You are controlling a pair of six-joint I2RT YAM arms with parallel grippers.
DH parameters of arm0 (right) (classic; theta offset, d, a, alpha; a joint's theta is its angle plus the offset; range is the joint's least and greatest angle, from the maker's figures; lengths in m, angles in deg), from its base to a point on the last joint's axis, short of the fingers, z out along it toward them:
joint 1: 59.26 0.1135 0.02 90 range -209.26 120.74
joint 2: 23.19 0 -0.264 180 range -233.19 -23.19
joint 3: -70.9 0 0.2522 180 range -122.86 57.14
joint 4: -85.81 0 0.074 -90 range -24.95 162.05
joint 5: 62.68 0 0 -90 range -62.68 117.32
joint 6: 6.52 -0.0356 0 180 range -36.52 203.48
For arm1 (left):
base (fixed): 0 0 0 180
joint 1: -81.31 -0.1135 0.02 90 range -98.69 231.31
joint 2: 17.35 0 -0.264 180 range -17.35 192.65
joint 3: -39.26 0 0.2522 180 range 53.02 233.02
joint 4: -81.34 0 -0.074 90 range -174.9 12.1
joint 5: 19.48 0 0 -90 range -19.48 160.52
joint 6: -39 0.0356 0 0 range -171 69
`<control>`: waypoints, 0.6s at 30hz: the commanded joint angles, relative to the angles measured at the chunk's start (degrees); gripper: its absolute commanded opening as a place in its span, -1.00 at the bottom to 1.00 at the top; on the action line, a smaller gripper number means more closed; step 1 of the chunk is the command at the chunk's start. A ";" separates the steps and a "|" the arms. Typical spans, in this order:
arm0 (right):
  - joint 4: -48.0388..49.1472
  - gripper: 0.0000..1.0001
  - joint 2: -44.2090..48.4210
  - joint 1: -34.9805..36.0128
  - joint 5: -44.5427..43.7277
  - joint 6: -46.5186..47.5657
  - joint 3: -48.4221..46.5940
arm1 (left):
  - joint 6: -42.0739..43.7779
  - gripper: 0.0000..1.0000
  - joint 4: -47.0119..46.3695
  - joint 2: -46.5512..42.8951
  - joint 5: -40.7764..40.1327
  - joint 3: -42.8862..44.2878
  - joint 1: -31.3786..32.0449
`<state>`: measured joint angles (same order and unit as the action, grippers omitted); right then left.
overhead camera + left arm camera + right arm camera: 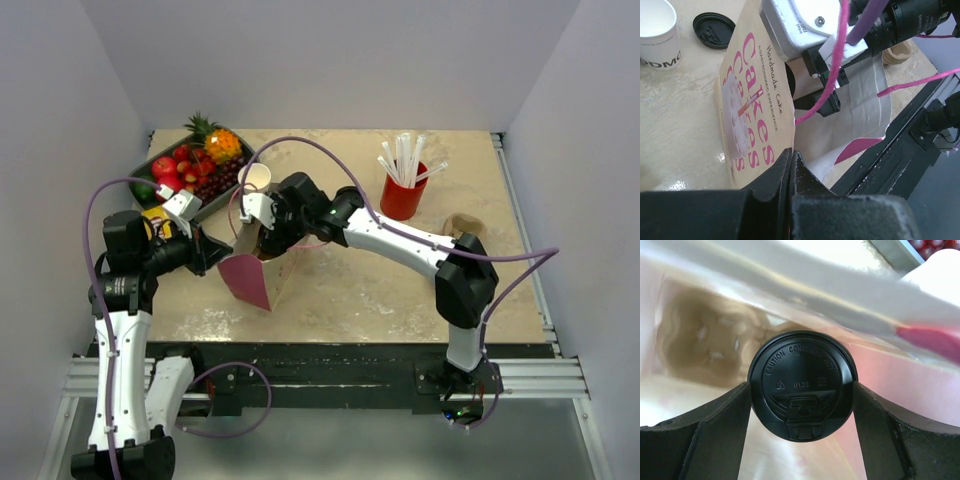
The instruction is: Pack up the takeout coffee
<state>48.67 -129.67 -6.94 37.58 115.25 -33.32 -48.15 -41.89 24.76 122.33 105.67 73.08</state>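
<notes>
1. Gripping a round black lid (802, 372) by its sides, the right gripper (801, 390) reaches into the open mouth of a paper bag (255, 278). Whatever sits under the lid is hidden.
2. Left gripper (791, 156) is clenched on the bag's rim, at the bag's 9 o'clock from above.
3. An open white paper cup (255, 177) stands on the table (400, 290) at the bag's 12 o'clock.
4. In the left wrist view, a loose lid (714, 30) lies flat at that cup's 3 o'clock.

A grey tray (143, 172) of fruit (190, 165) sits at the upper left of the beige table (360, 290). At upper right, a red cup (402, 198) holds white straws (405, 155), with a small brown object (465, 224) near it.
</notes>
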 commanded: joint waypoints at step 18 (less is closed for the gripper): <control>-7.74 -1.00 -6.64 -0.11 -7.08 -13.94 -2.71 | -1.19 -1.00 -0.55 -1.41 -3.73 3.25 -0.21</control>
<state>48.19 -134.54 -7.03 34.34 103.62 -39.22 -49.70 -42.16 24.63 117.70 106.08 73.08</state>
